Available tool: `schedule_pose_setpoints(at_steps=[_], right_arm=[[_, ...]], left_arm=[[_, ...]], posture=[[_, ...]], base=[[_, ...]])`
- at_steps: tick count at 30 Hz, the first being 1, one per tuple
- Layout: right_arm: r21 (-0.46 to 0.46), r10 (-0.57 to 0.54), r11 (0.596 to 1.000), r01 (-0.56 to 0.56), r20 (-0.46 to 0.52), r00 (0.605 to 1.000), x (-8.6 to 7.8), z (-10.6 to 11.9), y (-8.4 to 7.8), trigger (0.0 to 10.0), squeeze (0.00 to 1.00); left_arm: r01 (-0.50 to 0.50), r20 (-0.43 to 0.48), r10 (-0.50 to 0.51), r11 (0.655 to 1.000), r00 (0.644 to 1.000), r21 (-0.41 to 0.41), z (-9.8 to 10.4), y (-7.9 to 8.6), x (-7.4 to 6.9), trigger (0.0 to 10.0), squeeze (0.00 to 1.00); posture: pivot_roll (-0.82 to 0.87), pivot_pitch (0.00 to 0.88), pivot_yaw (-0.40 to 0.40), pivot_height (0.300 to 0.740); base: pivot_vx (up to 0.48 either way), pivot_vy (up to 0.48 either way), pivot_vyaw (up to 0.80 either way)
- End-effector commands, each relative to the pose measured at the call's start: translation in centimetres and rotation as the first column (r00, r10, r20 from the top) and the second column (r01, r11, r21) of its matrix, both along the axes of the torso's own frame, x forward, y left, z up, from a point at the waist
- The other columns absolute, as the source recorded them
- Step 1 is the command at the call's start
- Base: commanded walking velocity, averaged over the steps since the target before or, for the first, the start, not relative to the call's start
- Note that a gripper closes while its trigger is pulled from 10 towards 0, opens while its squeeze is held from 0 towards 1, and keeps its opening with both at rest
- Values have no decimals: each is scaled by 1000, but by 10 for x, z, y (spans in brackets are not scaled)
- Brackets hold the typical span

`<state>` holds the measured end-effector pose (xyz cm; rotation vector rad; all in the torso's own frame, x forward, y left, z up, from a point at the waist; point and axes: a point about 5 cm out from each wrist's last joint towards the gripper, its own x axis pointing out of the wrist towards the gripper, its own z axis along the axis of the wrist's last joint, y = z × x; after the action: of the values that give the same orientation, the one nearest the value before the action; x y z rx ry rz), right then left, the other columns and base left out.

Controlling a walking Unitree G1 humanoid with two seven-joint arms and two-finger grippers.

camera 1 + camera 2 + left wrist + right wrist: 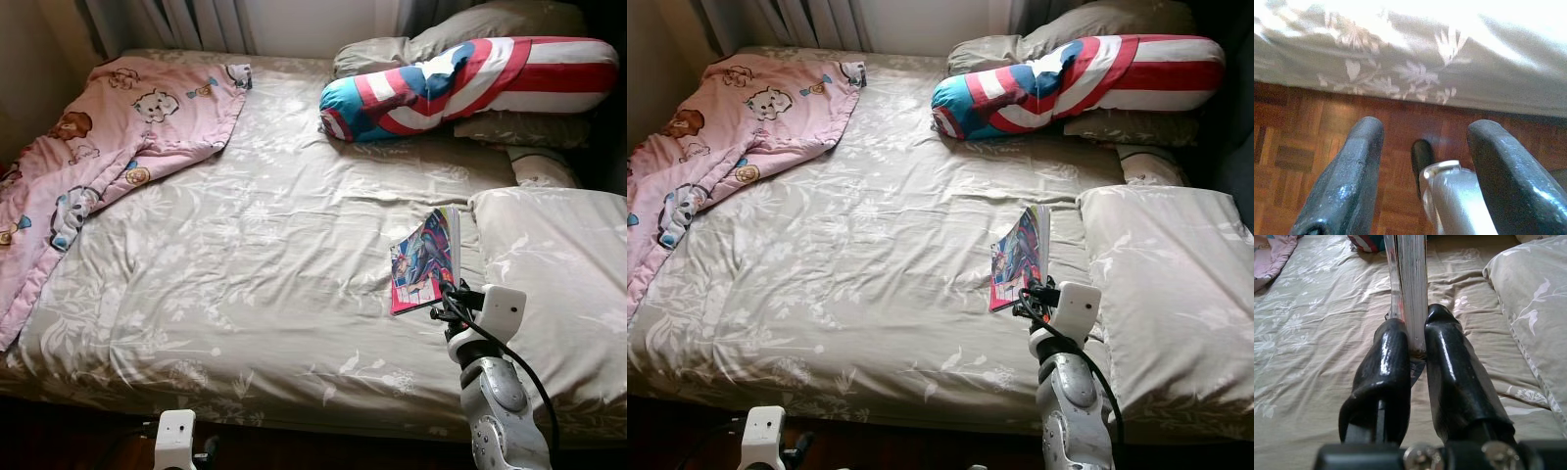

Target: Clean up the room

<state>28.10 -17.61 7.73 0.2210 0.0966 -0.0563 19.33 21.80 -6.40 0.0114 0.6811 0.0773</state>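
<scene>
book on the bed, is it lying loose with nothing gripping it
No, the right gripper has its two black fingers closed on the lower edge of the book, near the pillow.

Right arm stretched forward, right gripper clamped on a thin edge between its fingers, left gripper hanging low, fingers spread

Home bedroom: bed, pillows, quilt.
</scene>
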Motion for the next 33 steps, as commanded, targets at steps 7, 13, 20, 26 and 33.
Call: schedule_pose_setpoints(at_steps=[7,13,20,26,33], right_arm=[[16,36,999,-37,52,998,0,8,3,10000,0],[26,58,998,-60,59,997,-1,9,6,10000,0],[18,72,997,-73,62,996,0,11,7,10000,0],[1,63,998,-63,75,995,2,13,5,10000,0],[21,53,998,-56,92,994,0,13,5,10000,0]], left_arm=[[17,307,-25,999,951,27,42,2,43,10000,0],[87,535,-103,995,839,56,81,-4,57,10000,0],[100,599,-113,994,793,55,95,-12,53,10000,0],[120,617,-117,992,778,37,102,-20,57,10000,0],[128,600,-114,992,792,21,99,-25,54,10000,0]], posture=[[0,171,-26,740],[-7,163,-29,740],[-9,152,-32,740],[-11,138,-30,715],[-18,131,-29,710]], base=[[0,0,0],[0,0,0],[0,0,0],[0,0,0],[0,0,0]])
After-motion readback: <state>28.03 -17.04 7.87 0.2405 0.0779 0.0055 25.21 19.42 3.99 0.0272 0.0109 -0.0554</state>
